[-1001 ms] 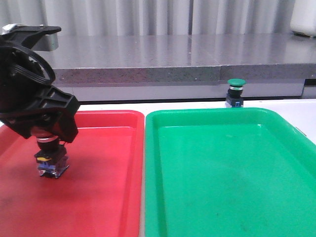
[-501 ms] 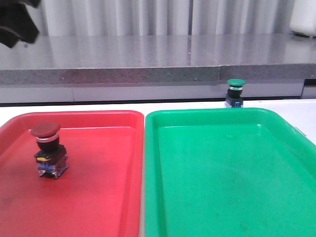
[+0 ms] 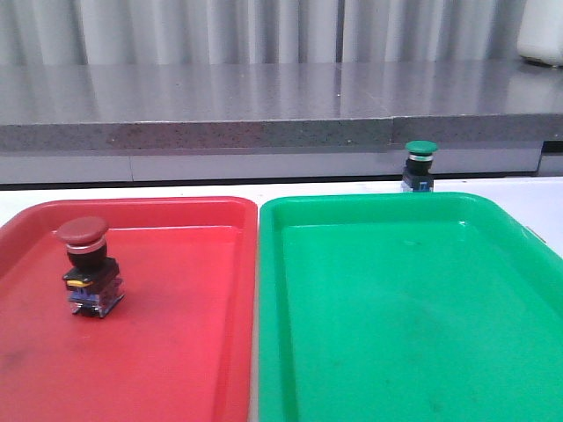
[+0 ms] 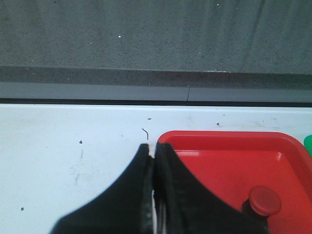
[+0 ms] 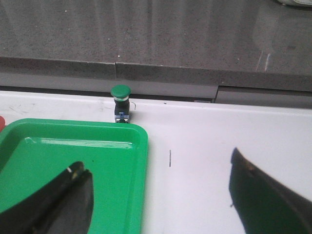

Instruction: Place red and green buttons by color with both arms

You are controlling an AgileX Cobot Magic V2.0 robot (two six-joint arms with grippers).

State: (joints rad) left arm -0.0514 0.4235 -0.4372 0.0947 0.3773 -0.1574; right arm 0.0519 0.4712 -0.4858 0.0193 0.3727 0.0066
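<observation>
From my seat, the biggest things on the white table (image 3: pixel 545 198) were the two trays side by side: the green tray (image 3: pixel 396 308) on the right and the red tray (image 3: pixel 167 334) on the left, rims just about touching down the middle. Behind them ran a grey stone ledge (image 3: pixel 264 101).

Neither arm showed in the front view, so I went by the wrist cams. The left gripper (image 4: pixel 152 151) had its fingers pressed flat together with nothing between them, hanging over bare table just beside the red tray's corner. The right gripper (image 5: pixel 161 170) was spread wide, one finger over the green tray's edge and the other out over white table, also holding nothing.

The red button (image 3: pixel 84 268) was standing in the red tray, over toward its left side and nearer the far rim than the front. Long axis was vertical: cap pointing straight up, black collar under it, blue-clear block resting on the tray floor. It looked a touch rotated, with a corner of the block facing the front camera. The left wrist cam caught just its cap, well to the right of the closed fingers.

The green button (image 3: pixel 419 165) sat on the table, not in any tray, just past the green tray's far rim toward the ledge. Same pose: upright, cap up, block down on the table. It was well apart from both right fingers.
</observation>
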